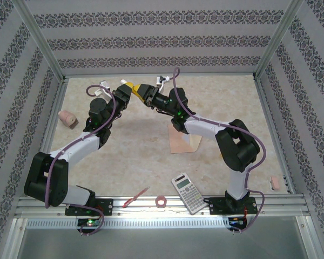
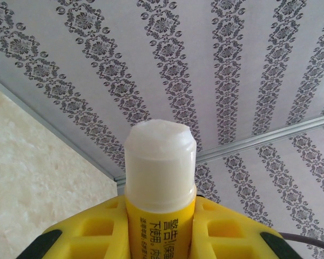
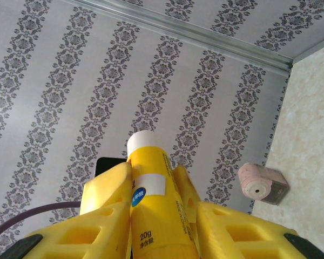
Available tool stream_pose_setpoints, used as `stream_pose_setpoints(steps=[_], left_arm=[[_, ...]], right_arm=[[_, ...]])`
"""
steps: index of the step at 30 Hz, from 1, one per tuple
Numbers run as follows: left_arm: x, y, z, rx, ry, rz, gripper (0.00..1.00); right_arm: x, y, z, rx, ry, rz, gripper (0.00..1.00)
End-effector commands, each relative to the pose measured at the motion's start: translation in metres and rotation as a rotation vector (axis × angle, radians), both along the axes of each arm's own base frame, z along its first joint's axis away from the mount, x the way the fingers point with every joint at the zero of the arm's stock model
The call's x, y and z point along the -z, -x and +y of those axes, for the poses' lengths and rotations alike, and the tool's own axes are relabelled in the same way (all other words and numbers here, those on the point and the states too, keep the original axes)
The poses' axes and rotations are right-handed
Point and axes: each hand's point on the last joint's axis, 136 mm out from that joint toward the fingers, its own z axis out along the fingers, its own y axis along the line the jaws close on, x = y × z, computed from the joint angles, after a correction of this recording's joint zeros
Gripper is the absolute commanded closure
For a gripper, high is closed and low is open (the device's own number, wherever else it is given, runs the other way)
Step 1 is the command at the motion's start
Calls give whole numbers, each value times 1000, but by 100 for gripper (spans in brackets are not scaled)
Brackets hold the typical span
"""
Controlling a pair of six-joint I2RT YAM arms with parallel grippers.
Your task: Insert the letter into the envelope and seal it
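Both grippers are raised at the back middle and meet on a yellow glue stick [image 1: 128, 85]. In the left wrist view, my left gripper [image 2: 160, 213] is shut on the glue stick [image 2: 160, 162], whose whitish top points at the patterned wall. In the right wrist view, my right gripper [image 3: 163, 226] is part open around the stick's yellow body [image 3: 156, 210], with the left gripper's fingers [image 3: 109, 183] clamped further up it. The peach envelope [image 1: 179, 143] lies flat beneath the right arm, with a paler cream part at its right side. The letter is hidden.
A calculator [image 1: 188, 192], a pink tape roll [image 1: 162, 202] and a red pen [image 1: 136, 197] lie along the near edge. A pink sharpener [image 1: 68, 117] sits by the left wall, and a small pink block [image 1: 275, 182] by the right wall.
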Motion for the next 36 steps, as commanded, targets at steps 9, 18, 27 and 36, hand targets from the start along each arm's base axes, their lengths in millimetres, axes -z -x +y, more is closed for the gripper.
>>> stream_pose_setpoints(steps=[9, 18, 27, 36], left_arm=[[-6, 1, -7, 14, 7, -40, 100], [-2, 0, -7, 12, -2, -32, 100], [3, 0, -9, 21, -24, -19, 84], [1, 3, -9, 28, -79, -19, 26]], right_arm=[[-18, 12, 8, -56, -42, -53, 60], [-17, 14, 7, -62, -45, -51, 75], [-18, 15, 4, -51, -34, -59, 84], [-18, 14, -9, -2, 29, -82, 85]])
